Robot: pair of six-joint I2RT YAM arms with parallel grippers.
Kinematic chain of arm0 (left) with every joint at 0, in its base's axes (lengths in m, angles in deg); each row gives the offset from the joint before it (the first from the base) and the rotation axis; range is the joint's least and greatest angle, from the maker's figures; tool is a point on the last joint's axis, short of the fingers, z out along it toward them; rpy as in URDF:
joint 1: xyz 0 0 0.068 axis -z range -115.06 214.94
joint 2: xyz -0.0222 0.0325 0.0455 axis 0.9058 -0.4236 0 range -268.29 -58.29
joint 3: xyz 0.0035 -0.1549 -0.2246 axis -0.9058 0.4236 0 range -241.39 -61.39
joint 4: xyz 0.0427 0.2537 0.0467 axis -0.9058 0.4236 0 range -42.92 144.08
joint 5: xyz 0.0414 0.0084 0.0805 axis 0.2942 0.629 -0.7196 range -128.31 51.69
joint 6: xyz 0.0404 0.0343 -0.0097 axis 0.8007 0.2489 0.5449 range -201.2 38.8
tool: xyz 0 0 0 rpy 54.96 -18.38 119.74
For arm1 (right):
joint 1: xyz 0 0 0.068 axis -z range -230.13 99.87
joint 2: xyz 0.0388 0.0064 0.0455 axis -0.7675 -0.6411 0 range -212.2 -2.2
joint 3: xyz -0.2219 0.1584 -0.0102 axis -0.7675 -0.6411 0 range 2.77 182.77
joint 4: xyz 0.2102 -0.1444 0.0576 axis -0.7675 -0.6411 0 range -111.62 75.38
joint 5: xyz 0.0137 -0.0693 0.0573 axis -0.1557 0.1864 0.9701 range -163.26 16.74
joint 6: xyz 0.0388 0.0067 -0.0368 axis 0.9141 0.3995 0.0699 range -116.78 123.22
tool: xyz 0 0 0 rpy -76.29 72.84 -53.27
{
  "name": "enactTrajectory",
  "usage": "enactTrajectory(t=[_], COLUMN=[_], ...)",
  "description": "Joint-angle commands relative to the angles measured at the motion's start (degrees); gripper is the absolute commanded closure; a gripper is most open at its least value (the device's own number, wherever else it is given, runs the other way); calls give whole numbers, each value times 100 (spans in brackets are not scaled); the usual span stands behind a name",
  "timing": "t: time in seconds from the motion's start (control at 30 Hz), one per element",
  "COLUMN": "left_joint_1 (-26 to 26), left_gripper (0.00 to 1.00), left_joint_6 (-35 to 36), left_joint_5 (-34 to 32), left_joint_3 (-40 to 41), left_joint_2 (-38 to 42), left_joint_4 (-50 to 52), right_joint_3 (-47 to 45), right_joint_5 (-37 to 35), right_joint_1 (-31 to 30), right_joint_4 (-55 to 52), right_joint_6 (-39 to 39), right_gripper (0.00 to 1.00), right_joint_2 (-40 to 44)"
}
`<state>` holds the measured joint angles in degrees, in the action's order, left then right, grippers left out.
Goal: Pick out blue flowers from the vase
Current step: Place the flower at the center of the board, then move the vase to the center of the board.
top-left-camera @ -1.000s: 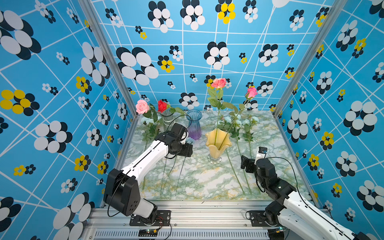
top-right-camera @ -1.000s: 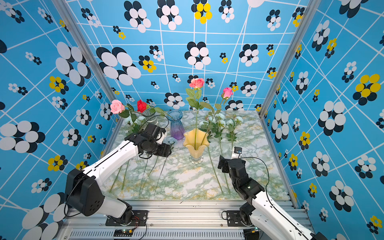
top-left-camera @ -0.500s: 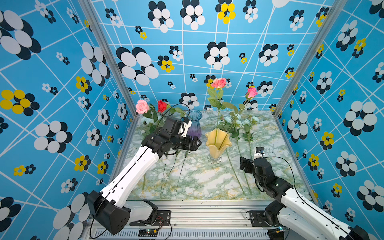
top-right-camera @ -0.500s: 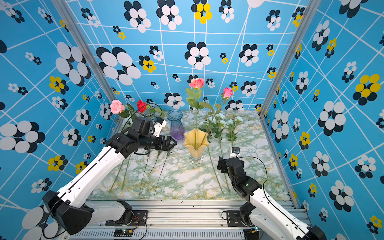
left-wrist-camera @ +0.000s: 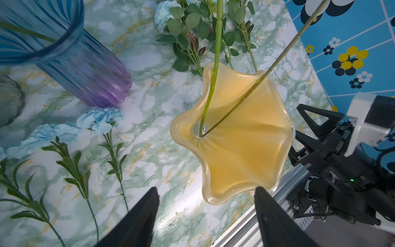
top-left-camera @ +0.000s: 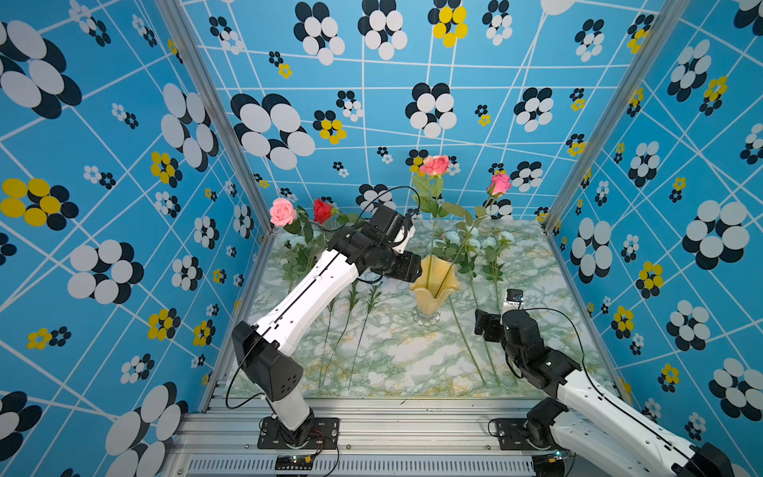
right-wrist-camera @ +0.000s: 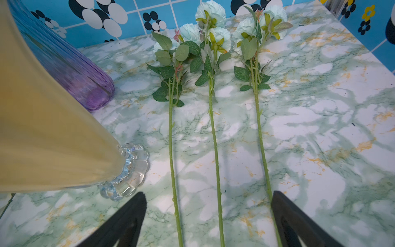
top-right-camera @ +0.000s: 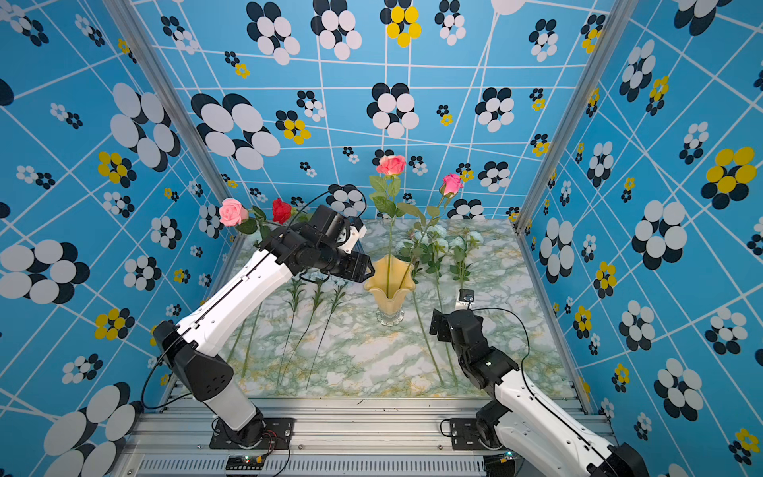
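Empty left gripper (left-wrist-camera: 206, 190), jaws apart, by yellow fluted vase (left-wrist-camera: 245, 154). Empty right gripper (right-wrist-camera: 209, 193), spread wide, over blue flowers (right-wrist-camera: 215, 36) lying on marble tabletop (right-wrist-camera: 320, 128).

Bright, even light; soft shadows; wide-angle edge distortion; near yellow vase (right-wrist-camera: 42, 128) blurred.

My left tool (left-wrist-camera: 207, 190) and right tool (right-wrist-camera: 209, 193) are plain black, on arms (top-left-camera: 313, 289) shelled white with black joints. The surface (top-left-camera: 413, 363) is white marble print veined green, flecked gold. The blue flowers (right-wrist-camera: 211, 12) are pale aqua, nearly white, on green stems. The fluted vase (left-wrist-camera: 239, 139) is translucent amber-yellow with a clear foot; the ribbed vase (left-wrist-camera: 85, 70) fades from blue to purple. The pink roses (top-left-camera: 434, 164) run from pale to deep pink; the red rose (top-left-camera: 322, 210) is crimson. The walls (top-left-camera: 371, 124) are bright blue, gridded in white, printed with black-and-white and yellow-and-black petal clusters.
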<state>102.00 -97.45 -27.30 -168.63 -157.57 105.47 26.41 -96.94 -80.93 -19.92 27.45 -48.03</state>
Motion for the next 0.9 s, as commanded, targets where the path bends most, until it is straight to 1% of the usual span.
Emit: enactTrajectory(t=[0.0, 0.1, 0.27, 0.37, 0.4, 0.5, 0.53, 0.73, 0.87], left_joint_1=[53, 104, 126, 117, 112, 121, 117, 111, 106], left_gripper=[33, 36, 42, 48, 51, 56, 60, 66, 74], left_joint_6=[118, 131, 168, 190, 186, 175, 176, 208, 212], left_joint_5=[-274, -303, -424, -475, -452, -380, -379, -406, -406], left_joint_3=[-361, -592, -735, -763, -770, -827, -842, -904, -916], left_joint_2=[-272, -520, -759, -886, -933, -1040, -1080, -1202, -1233], left_joint_4=[465, 550, 589, 575, 547, 511, 515, 522, 490], right_joint_3=[53, 53, 36, 27, 23, 27, 26, 16, 18], right_joint_5=[12, 13, 13, 15, 21, 24, 25, 24, 28], right_joint_1=[42, 40, 40, 44, 41, 40, 42, 40, 35], right_joint_4=[37, 11, -58, -68, -73, -88, -92, -94, -92], right_joint_6=[-81, -87, -61, -54, -52, -55, -52, -49, -45], right_gripper=[5, 6, 6, 6, 6, 6, 6, 6, 6], right_joint_2=[69, 91, 166, 202, 211, 210, 208, 223, 219])
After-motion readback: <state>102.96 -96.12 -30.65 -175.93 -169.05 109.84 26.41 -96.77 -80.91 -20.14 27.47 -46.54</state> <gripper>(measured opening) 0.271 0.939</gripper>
